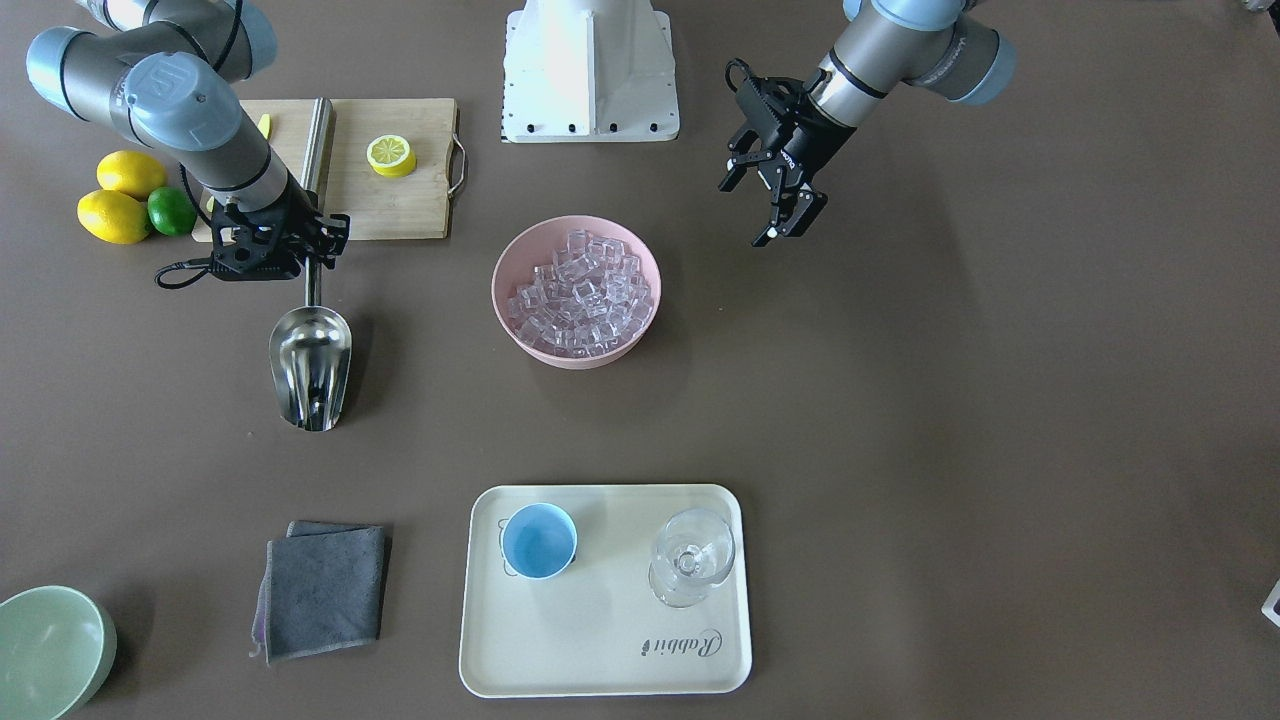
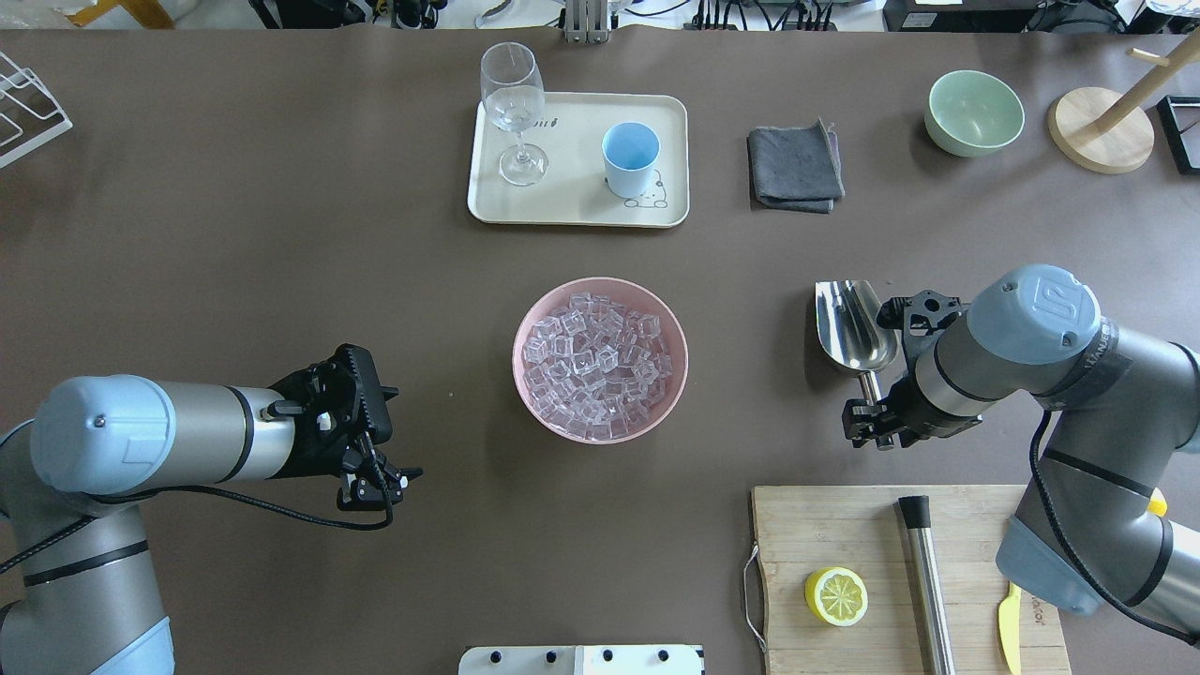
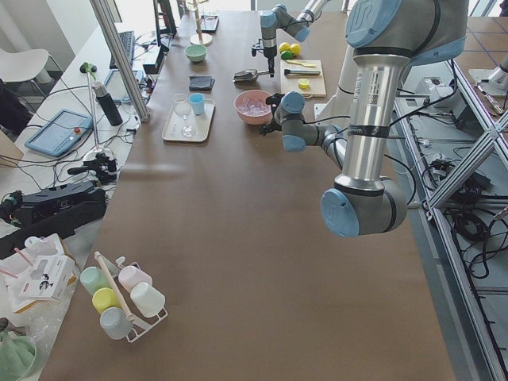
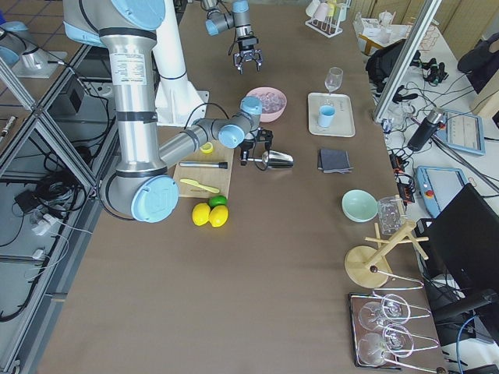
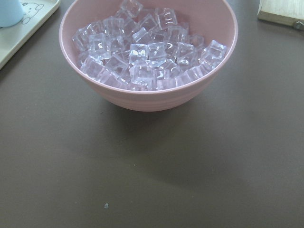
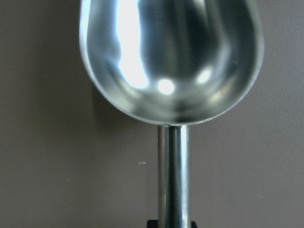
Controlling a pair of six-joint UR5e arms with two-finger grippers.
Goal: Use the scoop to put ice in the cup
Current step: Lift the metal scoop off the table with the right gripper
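- Hovering at the left, the left pincer (image 1: 748, 210) hangs released over the bench (image 2: 281, 234), fingers spread and holding nothing, short of the pink bowl (image 1: 575, 358).
- At centre, the ice (image 2: 598, 366) is heaped in the pink bowl, which stands unbraced. A scoop driven in hard could shove the bowl along the bench.
- At far centre, the cup (image 2: 630, 159) stands empty on the cream tray (image 2: 572, 202), a stemmed glass (image 2: 512, 98) near it. The cup's mouth looks no wider than the trough, so a hasty pour could scatter cubes over the tray, and a wide swing could topple the glass.
- To the right, the scoop (image 2: 851, 323) is empty, its trough pointing to the far side, well apart from the bowl. Whether it rests on the bench or is just lifted cannot be told.
- Just nearer, the right pincer (image 2: 870, 433) is still closing around the scoop's thin handle (image 6: 173, 175). That smooth round rod could twist in the grip under load and tip the ice out.
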